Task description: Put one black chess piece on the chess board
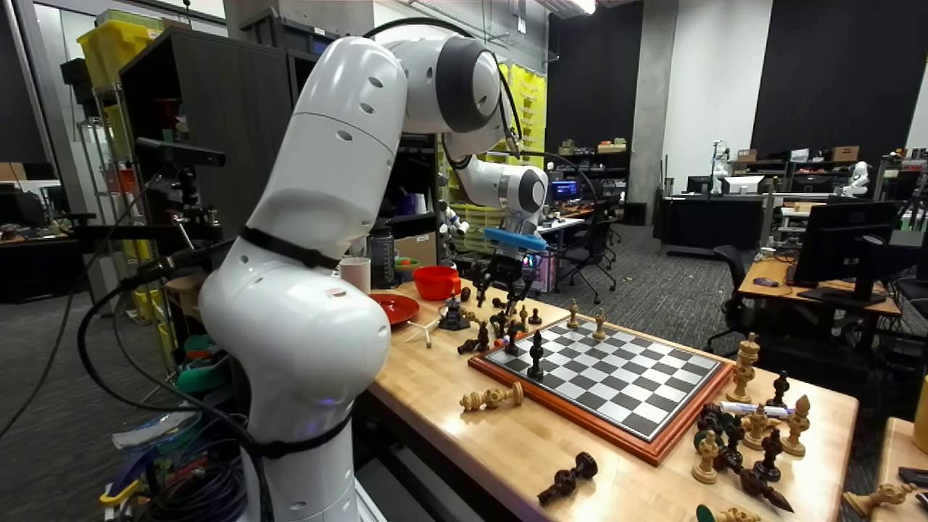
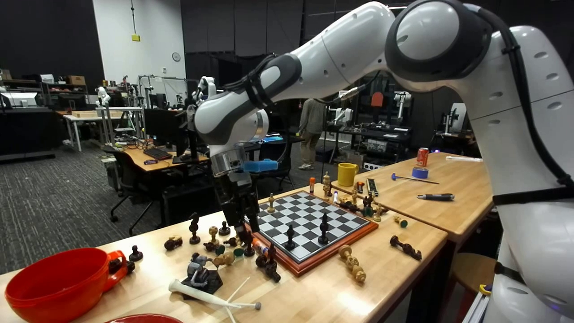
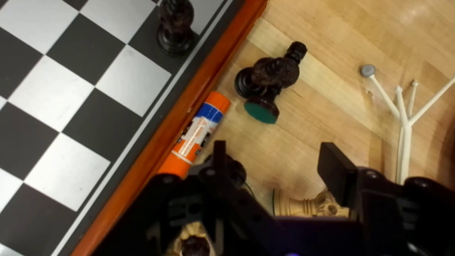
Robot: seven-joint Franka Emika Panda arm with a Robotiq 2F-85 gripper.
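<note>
My gripper (image 3: 276, 154) hangs just outside chess board (image 3: 101, 122), fingers spread, nothing pinched. Pickup step, I reckon: straddle upright black piece (image 3: 261, 73) off board's edge, drop straight, don't clip lying black piece (image 3: 273, 92) or glue stick (image 3: 197, 133). Counts: at least three black pieces off that edge; on board, two black ones (image 1: 536, 357), two light pieces (image 1: 599, 325).

The square black-and-white chess board (image 1: 629, 375) has a glossy reddish-brown wooden frame (image 3: 190, 106). Beneath the board, the pale wooden surface (image 2: 309, 299) shines; beside the board, the orange cylindrical glue stick (image 3: 197, 133) looks like smooth plastic.
</note>
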